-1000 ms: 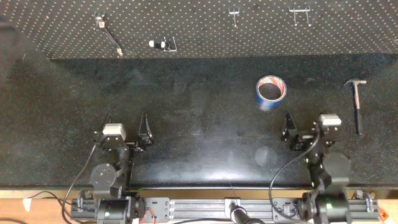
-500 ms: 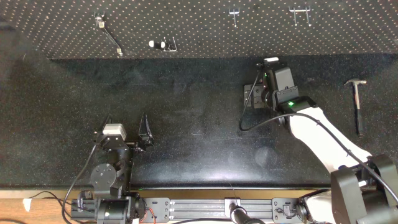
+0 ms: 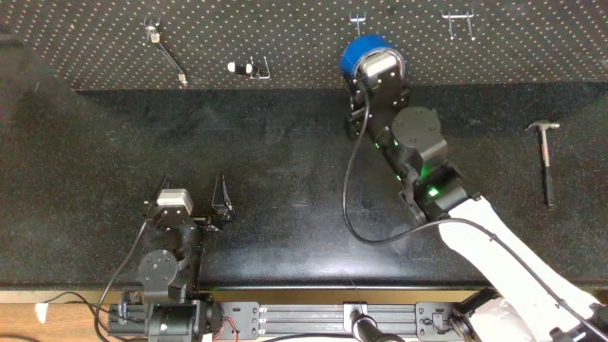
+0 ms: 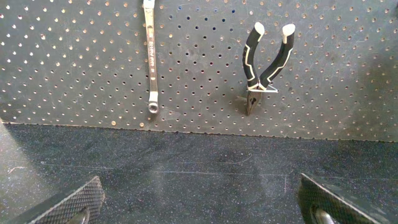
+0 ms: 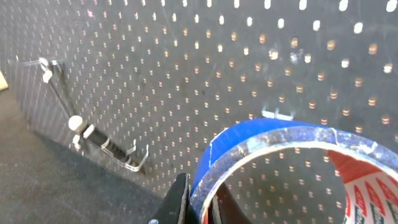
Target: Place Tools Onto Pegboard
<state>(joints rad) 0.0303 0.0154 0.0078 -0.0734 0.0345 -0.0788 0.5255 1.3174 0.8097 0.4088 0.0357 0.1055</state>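
My right gripper (image 3: 372,78) is up at the pegboard (image 3: 285,33), shut on the wall of a blue tape roll (image 3: 360,49). In the right wrist view the tape roll (image 5: 261,149) is clamped in my right gripper (image 5: 198,202), just in front of a small metal hook (image 5: 277,114). A wrench (image 3: 167,55) and a pair of pliers (image 3: 247,67) hang on the board at the left. A hammer (image 3: 544,161) lies on the mat at the far right. My left gripper (image 3: 195,198) rests open near the front, facing the wrench (image 4: 150,56) and pliers (image 4: 266,59).
A single hook (image 3: 357,19) and a double hook (image 3: 459,21) stick out of the board's upper right. The black mat (image 3: 285,142) runs from the board to the front edge. The right arm's cable (image 3: 348,190) loops over the mat's middle.
The right arm left its rest spot near the front, closed on the tape roll on the mat, and carried it up and left to the pegboard. The left arm stayed still.
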